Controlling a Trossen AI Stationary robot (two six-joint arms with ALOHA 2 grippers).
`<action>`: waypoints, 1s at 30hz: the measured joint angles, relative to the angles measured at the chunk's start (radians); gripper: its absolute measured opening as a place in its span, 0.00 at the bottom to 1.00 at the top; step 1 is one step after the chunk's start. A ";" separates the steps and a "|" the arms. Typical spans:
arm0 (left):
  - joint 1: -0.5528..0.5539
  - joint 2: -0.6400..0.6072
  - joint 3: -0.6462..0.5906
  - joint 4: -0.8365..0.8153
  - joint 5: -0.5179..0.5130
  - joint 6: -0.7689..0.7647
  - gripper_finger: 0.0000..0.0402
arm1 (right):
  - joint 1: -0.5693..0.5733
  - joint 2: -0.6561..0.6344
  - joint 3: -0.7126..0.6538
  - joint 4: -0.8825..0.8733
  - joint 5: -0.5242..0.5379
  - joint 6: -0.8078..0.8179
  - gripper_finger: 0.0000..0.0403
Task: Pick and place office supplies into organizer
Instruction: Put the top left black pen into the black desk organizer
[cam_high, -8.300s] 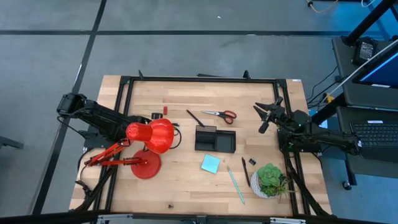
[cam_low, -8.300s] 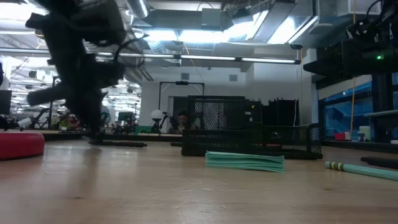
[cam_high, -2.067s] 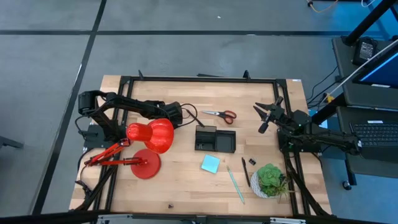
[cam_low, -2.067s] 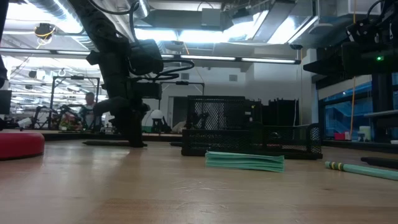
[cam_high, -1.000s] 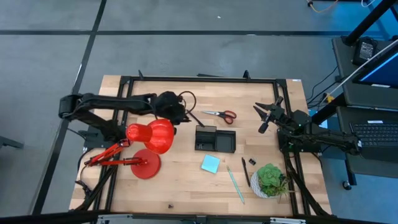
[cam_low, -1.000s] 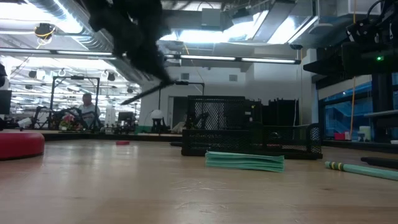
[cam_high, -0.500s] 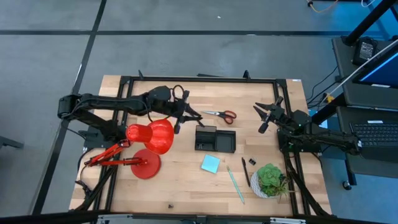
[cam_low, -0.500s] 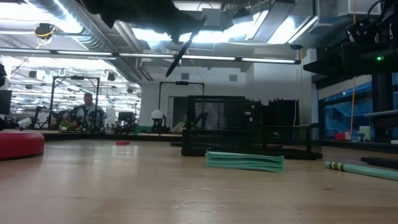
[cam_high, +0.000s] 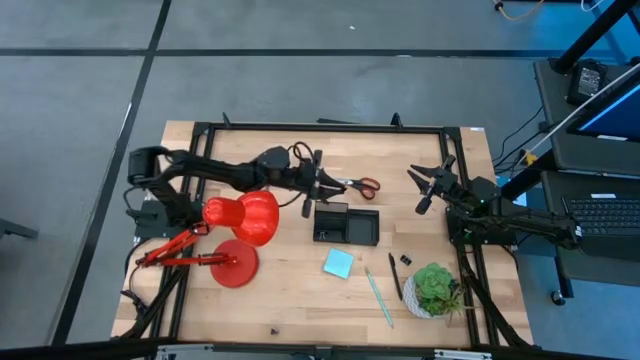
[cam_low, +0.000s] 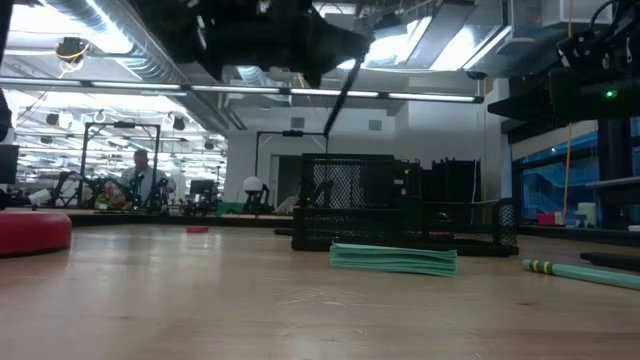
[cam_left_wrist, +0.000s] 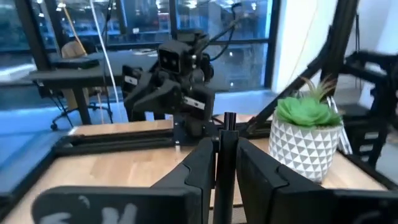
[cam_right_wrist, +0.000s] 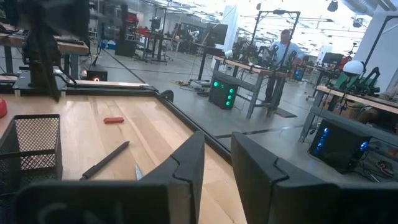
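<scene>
Black and thin, the pen (cam_high: 311, 196) is pinched in the left gripper (cam_high: 318, 186) above the black mesh organizer's (cam_high: 346, 224) left end; the right gripper (cam_high: 432, 184) waits spread near the table's right edge.

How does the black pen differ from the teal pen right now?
The black pen is up in the air, steeply tilted, clamped in the left end effector. The teal pen lies flat on the table, ungripped. One is dark, the other pale. Both are thin, and neither is in the organizer.
</scene>
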 joint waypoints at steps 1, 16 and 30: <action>0.000 0.016 0.000 0.018 0.000 -0.024 0.13 | 0.000 0.000 0.000 0.000 0.000 0.000 0.21; -0.042 0.156 0.000 0.053 -0.041 -0.091 0.13 | 0.000 0.000 0.000 0.000 0.000 0.004 0.21; -0.041 0.255 -0.001 0.039 -0.072 -0.092 0.13 | 0.000 0.000 0.000 -0.001 0.000 0.004 0.21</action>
